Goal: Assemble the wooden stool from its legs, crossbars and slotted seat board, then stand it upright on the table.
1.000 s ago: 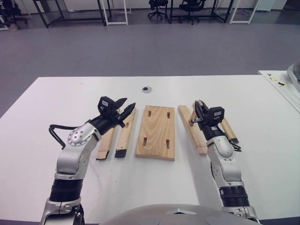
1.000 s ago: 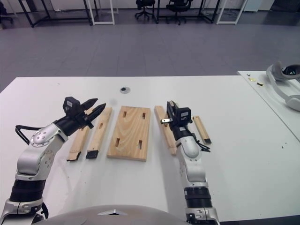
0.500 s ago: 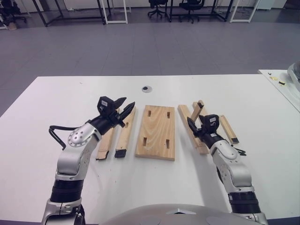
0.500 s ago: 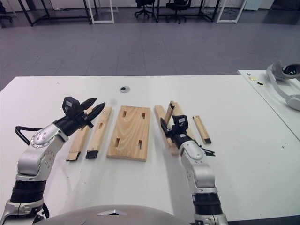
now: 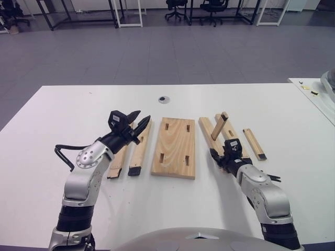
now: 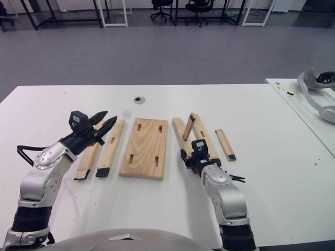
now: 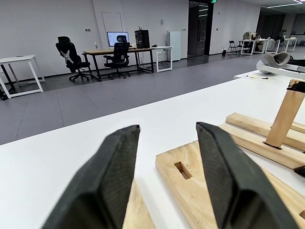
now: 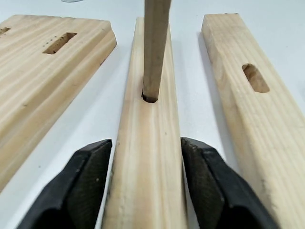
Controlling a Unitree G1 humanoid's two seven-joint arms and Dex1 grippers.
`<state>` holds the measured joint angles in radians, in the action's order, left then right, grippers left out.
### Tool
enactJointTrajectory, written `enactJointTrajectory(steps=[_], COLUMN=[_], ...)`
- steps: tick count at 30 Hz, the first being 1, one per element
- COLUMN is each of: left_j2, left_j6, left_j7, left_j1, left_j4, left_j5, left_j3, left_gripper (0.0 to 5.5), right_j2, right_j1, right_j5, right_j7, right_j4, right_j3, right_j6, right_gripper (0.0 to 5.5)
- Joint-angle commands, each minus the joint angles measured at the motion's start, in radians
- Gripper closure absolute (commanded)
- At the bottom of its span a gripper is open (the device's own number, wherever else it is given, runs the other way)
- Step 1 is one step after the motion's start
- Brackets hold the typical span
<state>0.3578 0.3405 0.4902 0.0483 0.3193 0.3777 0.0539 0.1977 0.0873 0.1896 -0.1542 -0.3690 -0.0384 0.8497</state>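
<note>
Right, from the head cameras first: the white table (image 5: 63,115) carries every part, with the pale rectangular wooden seat board (image 5: 174,147) with four slots lying flat in the middle. At its 9 o'clock lie two long wooden left legs with black feet (image 5: 139,149), side by side. The left hand (image 5: 144,114) is raised over their far ends, black fingers spread wide, nothing between them. At the board's 3 o'clock lies a long pale wooden slotted leg (image 5: 207,128), and a short wooden crossbar (image 5: 220,125) stands in its slot, tilted. The right hand (image 5: 221,157) is down at that leg's near end, closed on it. Just beside, further toward 3 o'clock, lies a second pale wooden leg (image 6: 205,137), and beyond that a short wooden bar with a black tip (image 5: 252,143), flat and apart from the rest. At the board's 12 o'clock sits a small dark round cable port (image 5: 165,98) in the table.

Over to the left wrist camera: two black ridged fingers (image 7: 102,181) stand well apart and hold nothing. Between them shows a corner of the seat board with one slot, and past it the tilted crossbar rising from its leg.

Now the right wrist camera: the two black pads (image 8: 86,181) sit against either side of the slotted leg, which runs straight out between them. The crossbar's foot is seated in the slot. The seat board lies to one side, the second leg with its oval slot to the other.
</note>
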Motion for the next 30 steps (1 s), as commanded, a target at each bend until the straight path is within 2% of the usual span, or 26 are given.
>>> enactJointTrajectory(steps=[1,5,9,12,15,19,23,28,30], left_j2=[0.005,0.007,-0.007,0.008,0.031,0.010,-0.027,-0.026,-0.014], left_j6=[-0.006,-0.001,0.047,0.149,0.260,0.484,0.629,0.685,0.683], left_j7=[-0.011,-0.009,-0.006,0.025,0.058,0.089,0.025,-0.049,-0.054], left_j1=[-0.004,-0.002,0.027,0.112,0.247,0.423,0.568,0.612,0.611], left_j4=[0.010,0.008,0.005,-0.027,-0.080,-0.118,-0.203,-0.269,-0.277], left_j5=[-0.020,-0.020,0.043,0.168,0.286,0.598,0.891,1.047,1.026], left_j3=[-0.001,0.000,0.026,0.081,0.120,0.181,0.246,0.276,0.259], left_gripper=[3.34,3.34,3.34,3.34,3.34,2.73,1.98,1.08,1.06], right_j2=[0.042,0.047,0.039,0.037,0.011,-0.006,0.013,0.043,0.055], right_j1=[0.018,0.015,-0.031,-0.164,-0.337,-0.476,-0.515,-0.501,-0.485], right_j5=[0.002,-0.003,0.025,0.135,0.314,0.624,0.846,1.019,1.064], right_j7=[-0.010,-0.008,-0.051,-0.144,-0.218,-0.325,-0.360,-0.356,-0.355], right_j4=[0.009,-0.001,-0.029,-0.046,-0.045,-0.059,-0.003,0.013,0.005], right_j3=[-0.010,-0.011,0.008,0.103,0.191,0.245,0.304,0.317,0.304], right_j6=[0.140,0.153,0.044,-0.021,0.021,0.142,0.219,0.269,0.275], right_gripper=[3.44,3.46,3.46,3.46,3.46,3.46,3.46,3.46,3.46])
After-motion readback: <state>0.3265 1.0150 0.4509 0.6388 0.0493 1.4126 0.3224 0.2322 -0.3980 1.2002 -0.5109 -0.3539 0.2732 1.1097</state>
